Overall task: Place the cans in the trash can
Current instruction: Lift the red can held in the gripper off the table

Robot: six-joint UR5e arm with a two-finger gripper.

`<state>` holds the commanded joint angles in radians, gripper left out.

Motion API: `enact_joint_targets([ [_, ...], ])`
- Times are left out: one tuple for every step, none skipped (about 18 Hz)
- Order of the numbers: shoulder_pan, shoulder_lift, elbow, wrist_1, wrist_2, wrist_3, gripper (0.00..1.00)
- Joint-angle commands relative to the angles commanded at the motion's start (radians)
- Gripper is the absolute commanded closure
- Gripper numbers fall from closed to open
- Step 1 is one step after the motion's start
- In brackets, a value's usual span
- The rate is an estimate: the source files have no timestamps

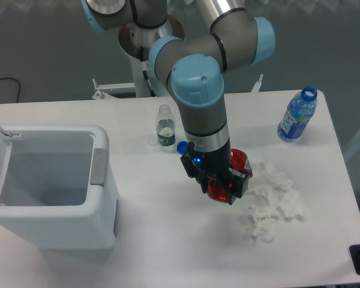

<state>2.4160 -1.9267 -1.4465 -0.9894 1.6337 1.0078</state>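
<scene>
Gripper [219, 187] clamped around red can [235, 161], above table [168, 240].

Hidden and cut-off parts

You see only red slivers of the can [235, 161] behind the gripper [219, 189], whose fingertips you can't make out. The trash can [102, 198] loses its lid and left side to the frame's left edge.

My grey tubular metal arm [205, 114] carries pale blue plastic caps at each joint, one with a central screw. A silver band tops my black two-finger gripper [219, 191], beside a small blue light.
</scene>
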Motion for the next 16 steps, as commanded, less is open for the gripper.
enact_joint_targets([
  [-0.002,0.000,-0.002,0.002,-0.002,0.000,0.40],
  [-0.003,0.000,0.003,0.003,-0.002,-0.002,0.40],
  [-0.003,0.002,0.003,0.003,-0.002,-0.008,0.40],
  [-0.003,0.000,0.003,0.003,-0.002,-0.008,0.40],
  [-0.005,0.000,0.003,0.003,0.000,-0.008,0.40],
  [-0.005,0.000,0.003,0.003,-0.002,-0.008,0.40],
  [-0.003,0.002,0.006,0.003,-0.003,-0.009,0.40],
  [-0.002,0.002,0.006,0.003,-0.005,-0.011,0.40],
  [0.000,0.002,0.008,0.003,-0.006,-0.014,0.40],
  [0.002,0.002,0.008,0.003,-0.005,-0.017,0.40],
  [0.003,0.005,0.008,0.003,-0.005,-0.021,0.40],
  [0.008,0.017,0.008,0.002,-0.003,-0.034,0.40],
  [0.017,0.031,0.008,-0.001,-0.005,-0.038,0.40],
  [0.015,0.038,0.006,-0.003,-0.006,-0.040,0.40],
  [0.011,0.047,0.008,-0.002,-0.009,-0.043,0.40],
  [0.009,0.058,0.012,-0.003,-0.023,-0.064,0.40],
])
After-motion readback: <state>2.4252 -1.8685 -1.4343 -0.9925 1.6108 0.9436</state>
